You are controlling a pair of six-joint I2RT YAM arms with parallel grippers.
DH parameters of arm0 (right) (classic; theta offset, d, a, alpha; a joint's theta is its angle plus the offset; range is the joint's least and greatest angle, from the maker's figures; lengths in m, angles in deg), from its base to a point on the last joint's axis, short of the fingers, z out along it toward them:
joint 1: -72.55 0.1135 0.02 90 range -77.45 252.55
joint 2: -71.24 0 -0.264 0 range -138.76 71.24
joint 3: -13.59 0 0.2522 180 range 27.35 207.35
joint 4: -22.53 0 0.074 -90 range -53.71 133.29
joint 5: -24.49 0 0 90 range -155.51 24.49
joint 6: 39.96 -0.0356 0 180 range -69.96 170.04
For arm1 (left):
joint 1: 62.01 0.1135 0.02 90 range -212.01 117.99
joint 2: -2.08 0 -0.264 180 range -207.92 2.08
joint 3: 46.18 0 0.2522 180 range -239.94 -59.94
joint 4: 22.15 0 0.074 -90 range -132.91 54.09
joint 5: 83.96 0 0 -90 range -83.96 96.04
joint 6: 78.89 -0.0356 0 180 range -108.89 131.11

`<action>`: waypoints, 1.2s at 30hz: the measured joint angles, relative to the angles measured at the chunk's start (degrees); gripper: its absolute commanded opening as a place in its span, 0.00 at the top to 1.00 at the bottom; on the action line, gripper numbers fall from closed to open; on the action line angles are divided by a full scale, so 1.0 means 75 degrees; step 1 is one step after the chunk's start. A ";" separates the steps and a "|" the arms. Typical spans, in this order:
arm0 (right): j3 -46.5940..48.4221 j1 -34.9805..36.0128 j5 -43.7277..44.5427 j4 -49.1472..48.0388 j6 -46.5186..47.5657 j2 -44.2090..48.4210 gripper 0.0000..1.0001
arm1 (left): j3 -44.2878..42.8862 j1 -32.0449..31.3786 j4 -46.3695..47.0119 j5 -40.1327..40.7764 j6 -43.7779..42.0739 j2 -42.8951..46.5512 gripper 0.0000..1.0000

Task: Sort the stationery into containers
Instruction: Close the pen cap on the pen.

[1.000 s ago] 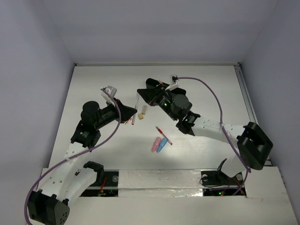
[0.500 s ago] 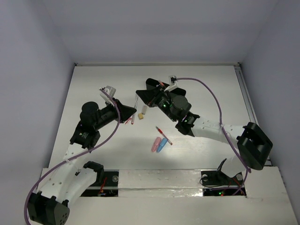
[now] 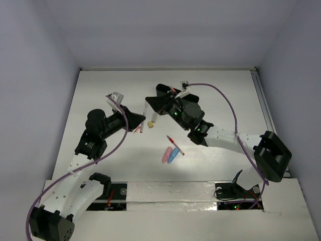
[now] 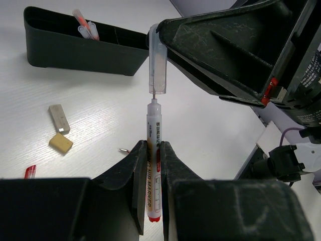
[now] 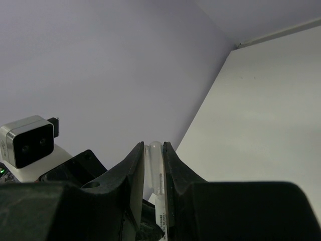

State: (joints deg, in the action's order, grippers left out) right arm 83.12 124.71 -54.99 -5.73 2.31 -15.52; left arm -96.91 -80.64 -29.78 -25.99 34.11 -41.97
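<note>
Nearest my bases, toward the middle of the worktop, lie 1 pink capsule (image 3: 165, 155) and 1 blue capsule (image 3: 173, 155) side by side, with 1 thin red pen (image 3: 175, 144) just beyond them. Only the top view shows all 3.

Farther in sit 2 erasers, 1 tan eraser (image 4: 60, 143) and 1 white eraser (image 4: 59, 118), close together but apart.

Beside them my left jaws are closed narrow on 1 white marker (image 4: 152, 125), gripping its barrel around the middle. The bare tip points toward my right arm. My right jaws are pinched on 1 clear cap (image 4: 157, 60), held in line with that tip. The left wrist view shows cap and tip almost meeting, but I cannot tell whether they touch. From above, the 2 are only a thin streak between my arms. The right wrist view gives the cap (image 5: 154, 165) between my fingers, with the wall and the far corner of the worktop behind it.

Farthest, toward the far edge, stands 1 long black tray (image 4: 75, 52). The left wrist view shows it whole, with pen ends (image 4: 83, 22) poking above its wall. I cannot count them surely.
</note>
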 measured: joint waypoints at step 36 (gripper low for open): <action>0.0003 0.0105 -0.0388 0.0181 0.0187 0.0006 1.00 | 0.0000 0.0050 0.0015 -0.0117 0.0064 -0.0032 1.00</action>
State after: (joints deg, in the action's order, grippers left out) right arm 83.14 125.50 -57.90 -4.38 3.71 -15.48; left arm -96.91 -80.27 -29.67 -26.87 34.59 -42.21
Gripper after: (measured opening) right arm 0.231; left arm 0.074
